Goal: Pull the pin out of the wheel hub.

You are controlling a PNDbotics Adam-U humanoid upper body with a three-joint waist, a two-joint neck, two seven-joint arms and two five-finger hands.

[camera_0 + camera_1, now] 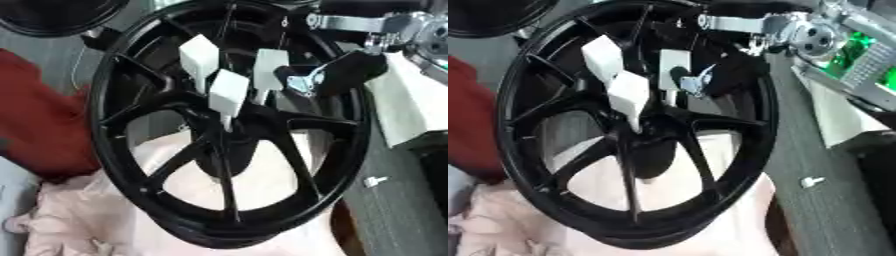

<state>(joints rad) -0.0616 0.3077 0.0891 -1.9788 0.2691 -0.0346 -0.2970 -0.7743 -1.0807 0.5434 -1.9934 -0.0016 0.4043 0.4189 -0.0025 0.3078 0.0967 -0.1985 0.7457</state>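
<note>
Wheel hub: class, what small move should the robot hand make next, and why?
Probably close the fingers at the hub's centre. The right robot hand reaches in from the upper right. Its black and silver fingers are straight and spread over the black wheel hub, with one tip pointing left at a white block. Nothing looks gripped yet, and the pin itself is hard to make out.

Black spoked wheel hub [175,165], glossy, tilted toward camera, fills most of frame. Thin spokes radiating from a dark centre boss, rim unbroken all round. Resting on pale pinkish cloth at its lower edge. Pin [227,121]: small pale stub at the centre, just above the boss, pointing down toward it. Partly covered from above, so seating in the boss can't be told.
</note>
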